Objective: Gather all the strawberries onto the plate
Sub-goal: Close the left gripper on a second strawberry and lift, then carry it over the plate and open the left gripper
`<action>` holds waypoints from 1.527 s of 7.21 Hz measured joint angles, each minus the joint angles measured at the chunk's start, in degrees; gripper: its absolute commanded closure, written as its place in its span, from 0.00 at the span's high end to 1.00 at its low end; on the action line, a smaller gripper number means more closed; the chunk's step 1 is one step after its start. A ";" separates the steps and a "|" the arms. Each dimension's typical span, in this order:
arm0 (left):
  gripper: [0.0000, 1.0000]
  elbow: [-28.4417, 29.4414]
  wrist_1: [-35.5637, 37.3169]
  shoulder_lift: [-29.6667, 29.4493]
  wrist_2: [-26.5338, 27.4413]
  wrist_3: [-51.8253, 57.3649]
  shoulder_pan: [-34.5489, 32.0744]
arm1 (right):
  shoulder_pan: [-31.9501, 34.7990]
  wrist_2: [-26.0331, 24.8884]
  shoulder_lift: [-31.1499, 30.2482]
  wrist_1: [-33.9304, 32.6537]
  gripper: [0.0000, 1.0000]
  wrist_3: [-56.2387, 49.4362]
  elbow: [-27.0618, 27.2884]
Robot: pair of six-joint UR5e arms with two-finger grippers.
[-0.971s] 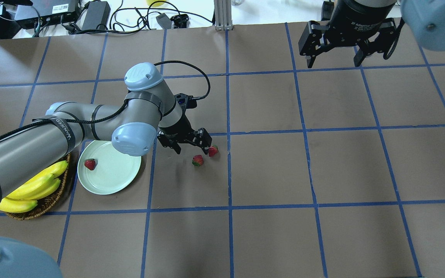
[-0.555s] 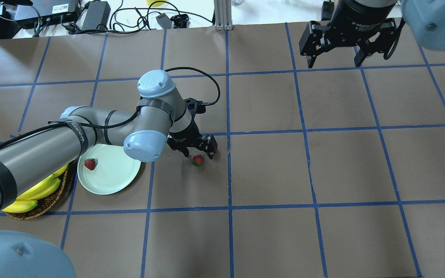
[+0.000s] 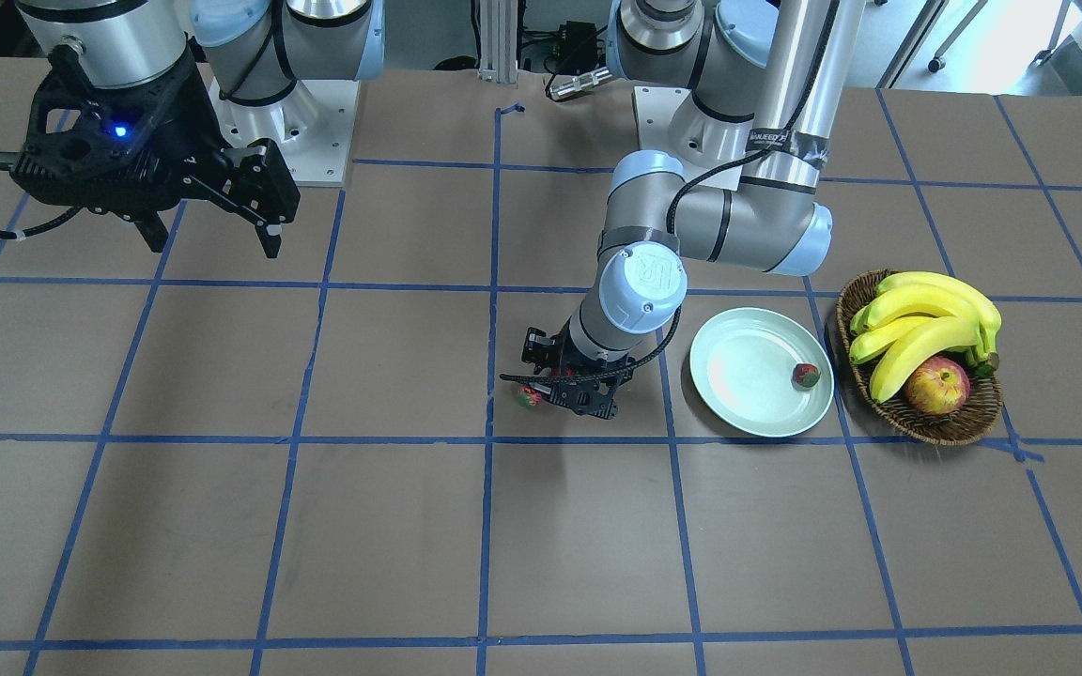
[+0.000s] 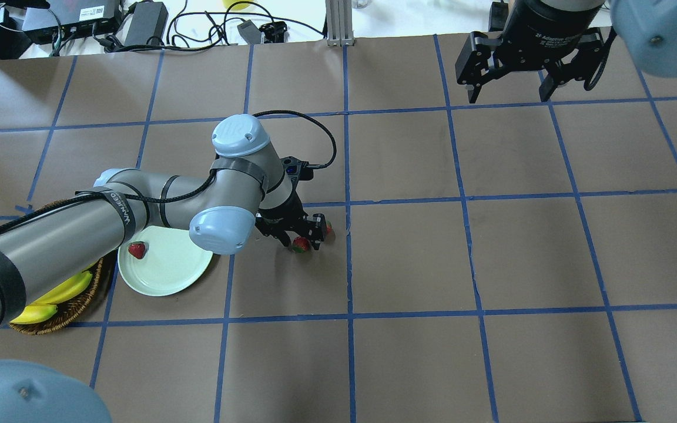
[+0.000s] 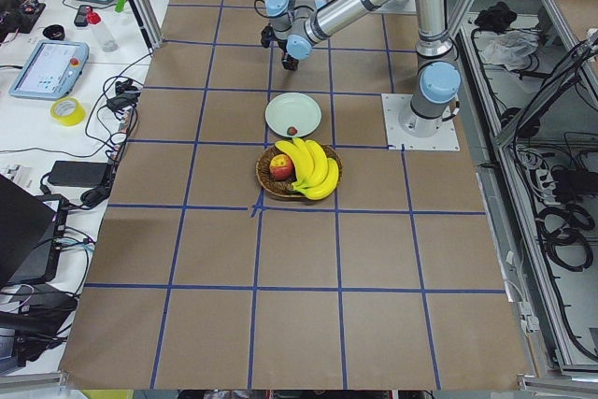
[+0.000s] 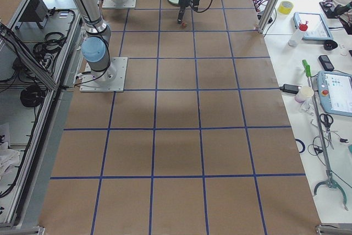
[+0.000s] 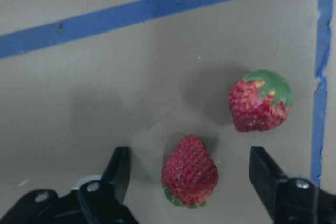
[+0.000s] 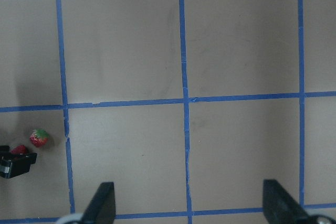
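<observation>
My left gripper (image 4: pixel 302 236) is open and low over the table, its fingers (image 7: pixel 118 171) on either side of one strawberry (image 7: pixel 189 170), which lies on its side. A second strawberry (image 7: pixel 260 100) lies just beyond the right finger; it also shows in the front view (image 3: pixel 528 397) and overhead (image 4: pixel 328 228). A third strawberry (image 4: pixel 137 249) lies on the pale mint plate (image 4: pixel 168 270), to the gripper's left. My right gripper (image 4: pixel 509 94) is open and empty, held high at the far right.
A brown wicker basket (image 3: pixel 921 427) with bananas (image 3: pixel 917 319) and a red-yellow apple (image 3: pixel 935 385) stands beside the plate (image 3: pixel 738 376), away from the gripper. Blue tape lines grid the brown table. Cables and boxes lie past the far edge.
My left arm has moved right and come down, so its open fingers now straddle the nearer strawberry. The strawberries, the plate and the right arm have not moved.
</observation>
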 measured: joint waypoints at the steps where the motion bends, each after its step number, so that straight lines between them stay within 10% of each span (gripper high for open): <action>1: 0.00 -0.05 0.00 0.16 -0.02 -0.17 -0.02 | 0.03 0.02 0.02 -0.02 1.00 0.00 0.00; 11: 0.00 10.73 -18.07 4.91 13.10 7.94 18.06 | 0.01 0.18 0.04 -0.08 1.00 0.00 0.00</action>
